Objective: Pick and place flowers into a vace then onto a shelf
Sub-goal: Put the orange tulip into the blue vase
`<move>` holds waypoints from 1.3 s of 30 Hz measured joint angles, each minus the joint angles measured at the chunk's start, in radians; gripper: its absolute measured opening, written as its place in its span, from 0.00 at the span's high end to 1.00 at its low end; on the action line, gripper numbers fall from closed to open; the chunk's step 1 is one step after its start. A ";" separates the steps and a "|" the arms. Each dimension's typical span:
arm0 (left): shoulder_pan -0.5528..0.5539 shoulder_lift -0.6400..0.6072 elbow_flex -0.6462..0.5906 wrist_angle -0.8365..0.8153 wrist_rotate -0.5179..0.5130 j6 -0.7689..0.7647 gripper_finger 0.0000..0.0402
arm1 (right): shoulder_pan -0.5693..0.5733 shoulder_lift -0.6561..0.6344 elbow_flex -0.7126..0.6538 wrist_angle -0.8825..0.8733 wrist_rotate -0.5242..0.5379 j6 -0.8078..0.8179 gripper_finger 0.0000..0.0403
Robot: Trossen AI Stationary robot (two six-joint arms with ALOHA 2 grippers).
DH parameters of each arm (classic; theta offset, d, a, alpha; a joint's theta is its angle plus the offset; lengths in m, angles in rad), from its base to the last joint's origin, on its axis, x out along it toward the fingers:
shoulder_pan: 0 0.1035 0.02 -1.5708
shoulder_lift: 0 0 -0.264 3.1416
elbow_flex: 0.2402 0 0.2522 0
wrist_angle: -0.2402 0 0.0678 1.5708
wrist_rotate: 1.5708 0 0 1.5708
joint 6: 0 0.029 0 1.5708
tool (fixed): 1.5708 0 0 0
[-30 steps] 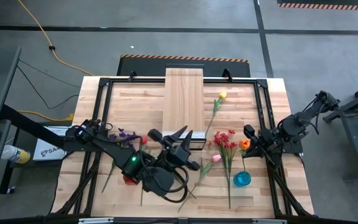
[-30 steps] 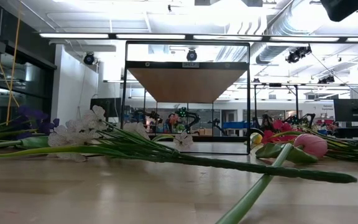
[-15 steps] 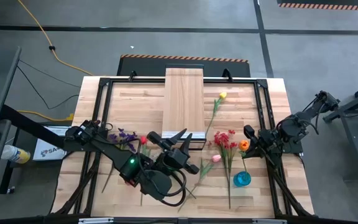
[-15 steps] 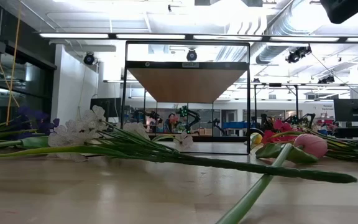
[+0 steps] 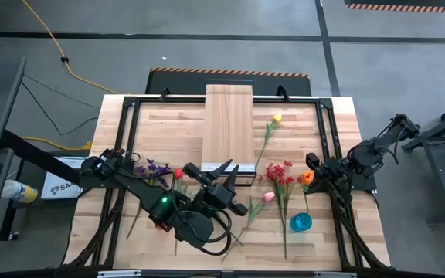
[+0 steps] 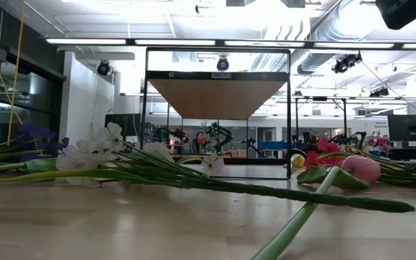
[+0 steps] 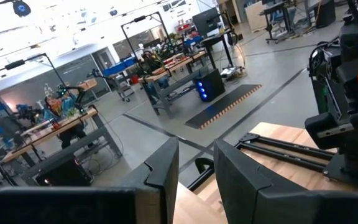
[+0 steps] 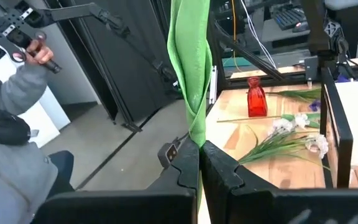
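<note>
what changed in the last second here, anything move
Little. The right end effector, shut on the orange tulip, drew slightly back toward its own side of the table, taking the flower with it. The left end effector settled a touch nearer the shelf, nothing between its fingers. The other flowers, the blue vase and the red vase stayed put.
</note>
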 joint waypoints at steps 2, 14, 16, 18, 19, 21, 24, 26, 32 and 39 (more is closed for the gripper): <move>0.000 0.000 0.000 0.000 0.000 -0.004 0.67 | 0.000 0.000 0.000 -0.001 0.000 0.013 1.00; 0.000 0.001 0.000 0.000 0.000 -0.021 0.67 | 0.000 0.002 -0.001 -0.033 0.001 0.011 1.00; 0.000 0.001 0.000 0.000 0.000 -0.022 0.67 | 0.000 0.006 -0.001 -0.036 0.002 0.014 1.00; 0.000 0.001 0.000 0.000 0.000 -0.022 0.67 | 0.000 0.013 -0.001 -0.044 -0.001 0.014 1.00; 0.000 0.001 0.000 0.000 0.000 -0.022 0.67 | 0.000 0.017 -0.001 -0.049 -0.002 0.016 1.00; 0.000 0.001 0.000 0.000 0.000 -0.023 0.67 | 0.000 0.027 -0.001 -0.059 -0.004 0.016 1.00; 0.000 0.001 0.000 0.000 0.000 -0.023 0.67 | 0.000 0.041 -0.002 -0.062 -0.011 0.019 1.00; 0.000 0.001 0.000 0.000 0.000 -0.023 0.67 | 0.000 0.043 -0.002 -0.058 -0.021 0.019 1.00; 0.000 0.001 0.000 0.000 0.000 -0.023 0.67 | 0.000 0.041 -0.002 -0.058 -0.049 0.020 0.98; 0.000 0.001 0.000 0.000 0.000 -0.023 0.67 | 0.000 0.041 -0.002 -0.067 -0.052 0.089 0.93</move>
